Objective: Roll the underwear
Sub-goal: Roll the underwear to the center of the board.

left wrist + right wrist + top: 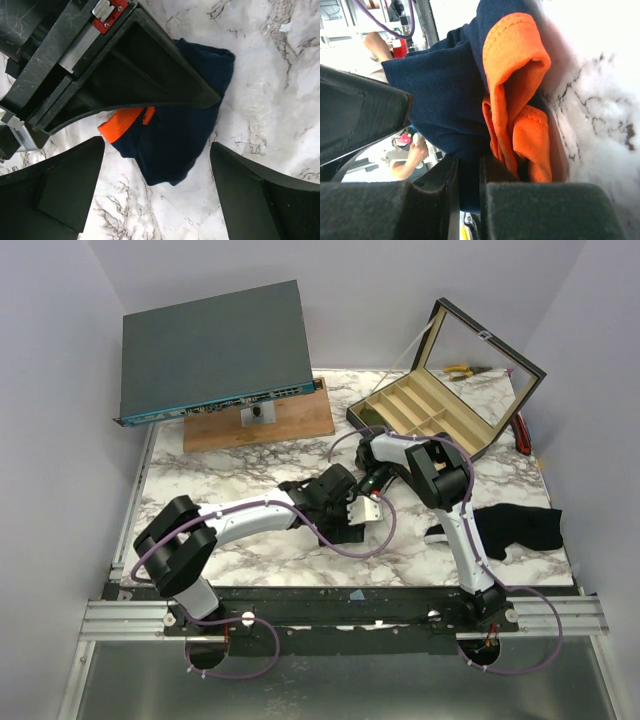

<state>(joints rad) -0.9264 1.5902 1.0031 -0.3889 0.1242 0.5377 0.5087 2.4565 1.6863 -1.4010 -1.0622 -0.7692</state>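
Observation:
The underwear [175, 135] is a bunched navy garment with orange trim [122, 124] lying on the marble table. My left gripper [157, 200] is open just above the table, its fingers on either side of the bundle's near end, touching nothing. My right gripper [469, 185] is shut on a fold of the navy fabric [440, 95], beside the folded orange trim [515, 90]. One right finger [135, 70] crosses over the garment in the left wrist view. In the top view both grippers, the left one [345, 520] and the right one [372, 490], meet at the table's middle and hide the underwear.
A black cloth [520, 525] lies at the right edge of the table. An open compartment box [430, 410] with a clear lid stands at the back right. A grey network switch [215, 350] rests tilted on a wooden board [260, 425] at the back left.

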